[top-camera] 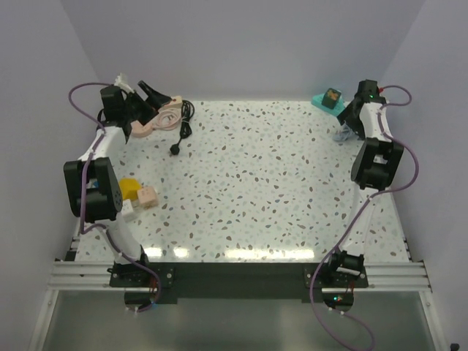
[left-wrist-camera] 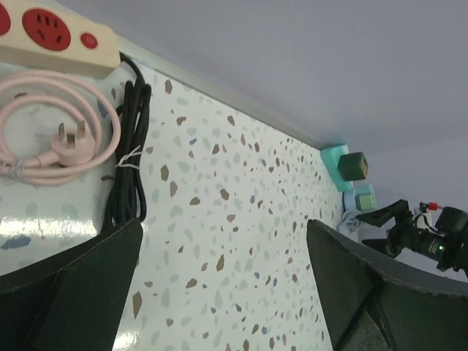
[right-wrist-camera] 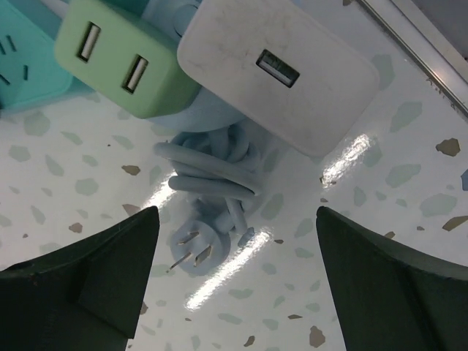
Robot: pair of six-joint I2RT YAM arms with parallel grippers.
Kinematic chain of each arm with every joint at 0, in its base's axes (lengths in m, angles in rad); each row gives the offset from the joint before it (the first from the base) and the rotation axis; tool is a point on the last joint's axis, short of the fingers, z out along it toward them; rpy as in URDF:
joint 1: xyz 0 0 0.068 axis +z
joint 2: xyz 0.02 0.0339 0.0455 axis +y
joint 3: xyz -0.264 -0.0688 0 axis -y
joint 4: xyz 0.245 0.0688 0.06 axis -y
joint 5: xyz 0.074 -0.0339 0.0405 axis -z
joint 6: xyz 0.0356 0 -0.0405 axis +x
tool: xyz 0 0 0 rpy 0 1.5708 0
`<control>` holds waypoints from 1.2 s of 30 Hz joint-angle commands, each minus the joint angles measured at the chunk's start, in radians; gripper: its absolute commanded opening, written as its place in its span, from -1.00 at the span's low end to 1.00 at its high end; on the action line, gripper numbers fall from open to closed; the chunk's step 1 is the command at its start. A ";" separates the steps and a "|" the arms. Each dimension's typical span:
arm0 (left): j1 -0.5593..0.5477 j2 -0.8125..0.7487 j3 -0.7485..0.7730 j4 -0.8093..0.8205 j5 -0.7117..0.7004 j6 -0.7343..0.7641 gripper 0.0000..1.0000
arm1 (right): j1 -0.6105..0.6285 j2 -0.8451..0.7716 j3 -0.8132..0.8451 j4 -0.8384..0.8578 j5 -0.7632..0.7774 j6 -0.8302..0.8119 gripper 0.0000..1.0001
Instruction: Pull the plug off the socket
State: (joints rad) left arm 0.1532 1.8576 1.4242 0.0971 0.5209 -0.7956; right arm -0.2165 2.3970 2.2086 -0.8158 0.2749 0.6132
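Observation:
The socket, a cream power strip [top-camera: 143,128] with red outlets, lies at the far left; its end shows in the left wrist view [left-wrist-camera: 51,36]. The small black plug [top-camera: 175,150] lies loose on the table in front of the strip, not in any outlet. Its black cord [top-camera: 186,111] is bundled beside the strip and shows in the left wrist view [left-wrist-camera: 131,161]; the plug is hidden there. My left gripper [top-camera: 150,99] [left-wrist-camera: 223,292] is open and empty, high above the table. My right gripper [top-camera: 349,117] [right-wrist-camera: 238,292] is open and empty at the far right.
A coiled pink cable with a pink plug [left-wrist-camera: 69,142] lies next to the strip. Under the right gripper are a light-blue cable and plug [right-wrist-camera: 197,248], a green adapter [right-wrist-camera: 121,62], a white adapter [right-wrist-camera: 278,73] and a teal block [top-camera: 327,101]. Yellow and pink blocks [top-camera: 139,192] sit at the left edge.

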 commanded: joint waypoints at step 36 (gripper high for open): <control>-0.105 -0.380 -0.430 -0.293 0.104 0.295 1.00 | 0.665 -0.768 -1.213 0.308 -0.427 0.083 -1.00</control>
State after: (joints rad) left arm 0.0734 1.5166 1.0122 -0.1486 0.6224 -0.5739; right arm 0.3267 1.6932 1.0542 -0.5575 -0.0425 0.6434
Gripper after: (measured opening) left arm 0.997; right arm 0.106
